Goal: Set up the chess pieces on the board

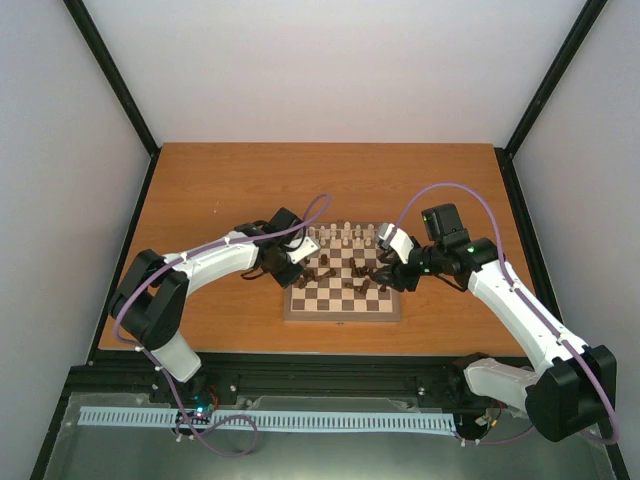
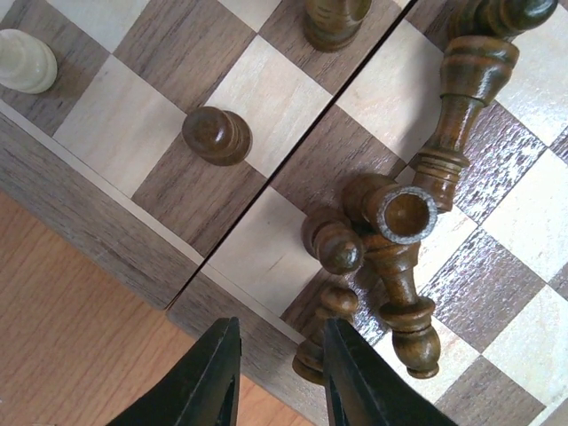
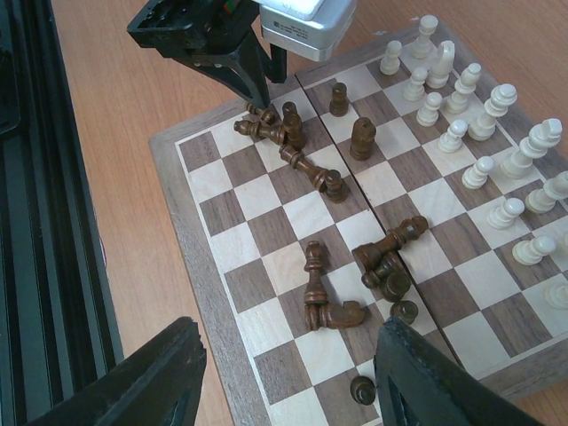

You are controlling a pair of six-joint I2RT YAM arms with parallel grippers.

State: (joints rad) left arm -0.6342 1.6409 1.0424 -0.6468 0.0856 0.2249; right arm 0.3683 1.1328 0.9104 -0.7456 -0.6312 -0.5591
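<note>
The board lies between my arms. Cream chess pieces stand in rows along its far side. Dark brown pieces lie toppled in heaps, and a few stand upright. My left gripper hangs low over the board's border, its jaws a narrow gap apart. A fallen dark pawn lies against the inner side of its right finger, at the edge of a dark heap. My right gripper stands part open above the board's near corner, holding nothing.
The orange table runs around the board. A black rail lies along the table's near edge. One cream pawn and an upright dark pawn stand near the left gripper. The left gripper's body shows above the far heap.
</note>
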